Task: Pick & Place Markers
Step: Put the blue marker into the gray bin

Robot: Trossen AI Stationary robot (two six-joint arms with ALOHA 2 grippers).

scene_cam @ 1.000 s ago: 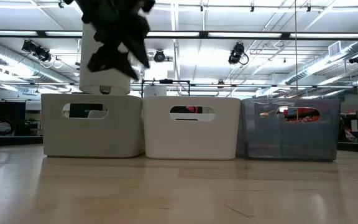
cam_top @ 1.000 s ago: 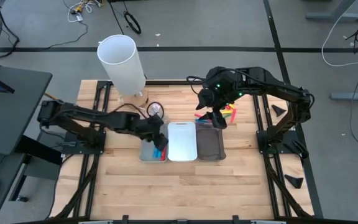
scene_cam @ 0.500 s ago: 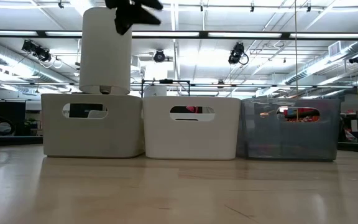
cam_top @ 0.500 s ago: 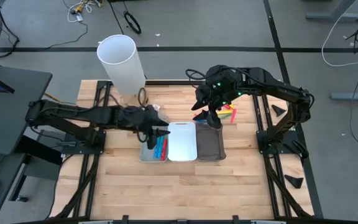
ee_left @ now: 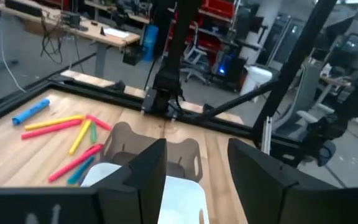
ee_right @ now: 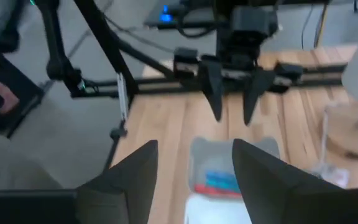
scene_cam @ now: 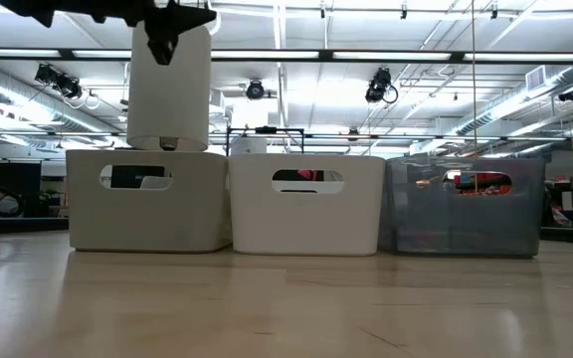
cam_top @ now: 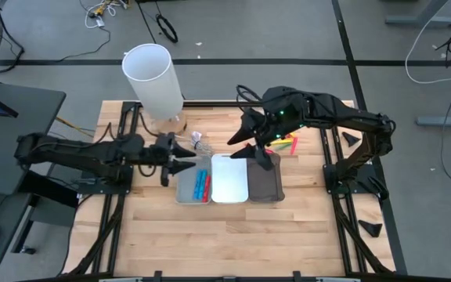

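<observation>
Blue and red markers (cam_top: 201,185) lie in the left grey tray (cam_top: 185,192), and they also show in the right wrist view as markers (ee_right: 219,181). More loose markers (cam_top: 286,142) in yellow, pink, orange and blue lie on the table behind the dark tray (cam_top: 265,182); the left wrist view shows these markers (ee_left: 61,132) too. My left gripper (cam_top: 186,162) hangs open, just left of the trays and above them, and holds nothing. My right gripper (cam_top: 239,147) is open and empty above the white tray's (cam_top: 229,180) far end, pointing toward the table's left.
A tall white cylinder (cam_top: 155,78) stands at the far left of the table, with a small clear object (cam_top: 196,139) near its base. The three trays (scene_cam: 306,204) sit side by side mid-table. Bare wood (cam_top: 233,235) lies toward the near edge.
My left gripper has risen from the left tray and drawn back toward the table's left; the red and blue markers stay in that tray. My right gripper has moved from above the loose markers toward the table's left and tipped up to point leftward.
</observation>
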